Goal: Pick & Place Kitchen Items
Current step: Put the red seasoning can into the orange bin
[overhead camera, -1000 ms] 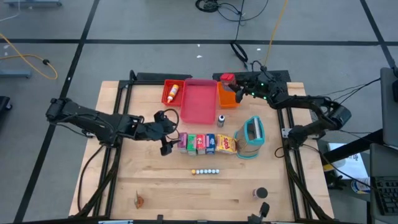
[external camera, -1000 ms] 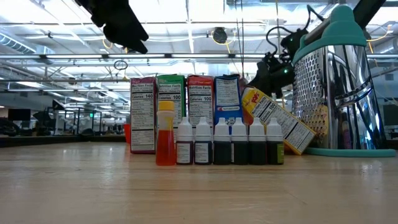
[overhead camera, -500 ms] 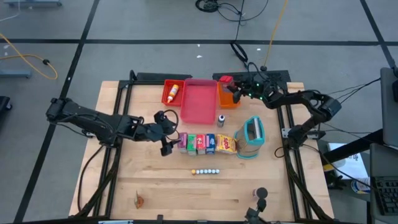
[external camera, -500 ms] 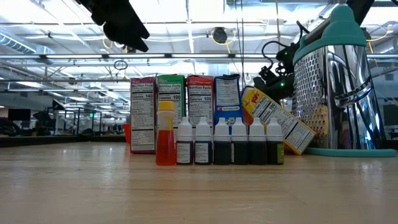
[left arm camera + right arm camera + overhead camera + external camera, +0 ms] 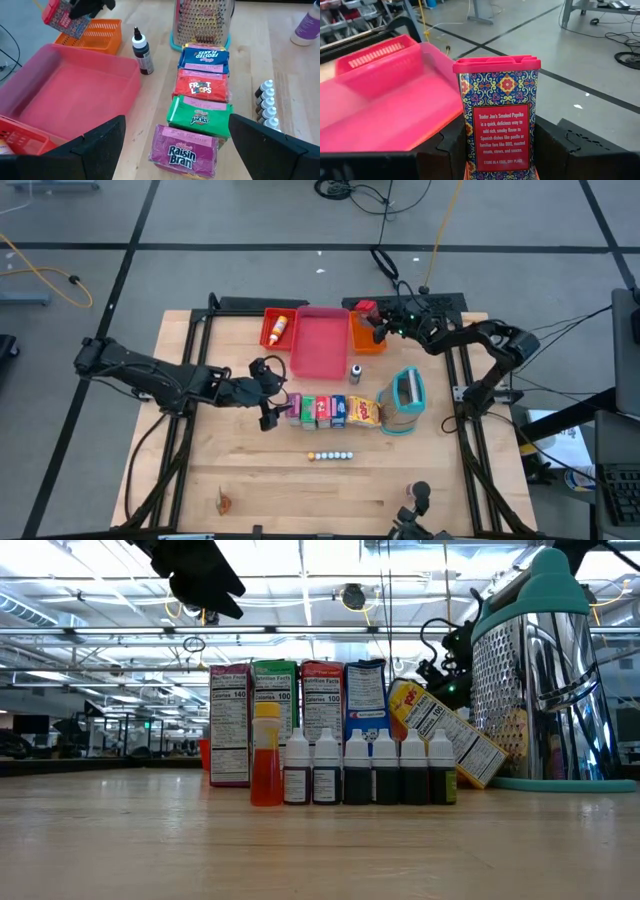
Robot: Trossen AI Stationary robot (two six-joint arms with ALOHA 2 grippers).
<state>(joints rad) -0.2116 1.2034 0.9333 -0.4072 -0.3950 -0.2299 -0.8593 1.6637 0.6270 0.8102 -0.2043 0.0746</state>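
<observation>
Fingers of the right gripper (image 5: pixel 501 150) clenched a paprika tin (image 5: pixel 498 112) above the orange tray (image 5: pixel 366 338) — placing stage; next, lower and release. Left gripper (image 5: pixel 172 145) gaped over the purple box (image 5: pixel 183 156).

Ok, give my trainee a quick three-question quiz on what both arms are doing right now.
1. True or false: the right gripper holds a paprika tin.
2. Which tray lies under that tin: A pink, B orange, C red?
3. Fill in: the left gripper, jaws open, hovers beside the ___ cereal box.

Key: 1 true. 2 B. 3 purple.
</observation>
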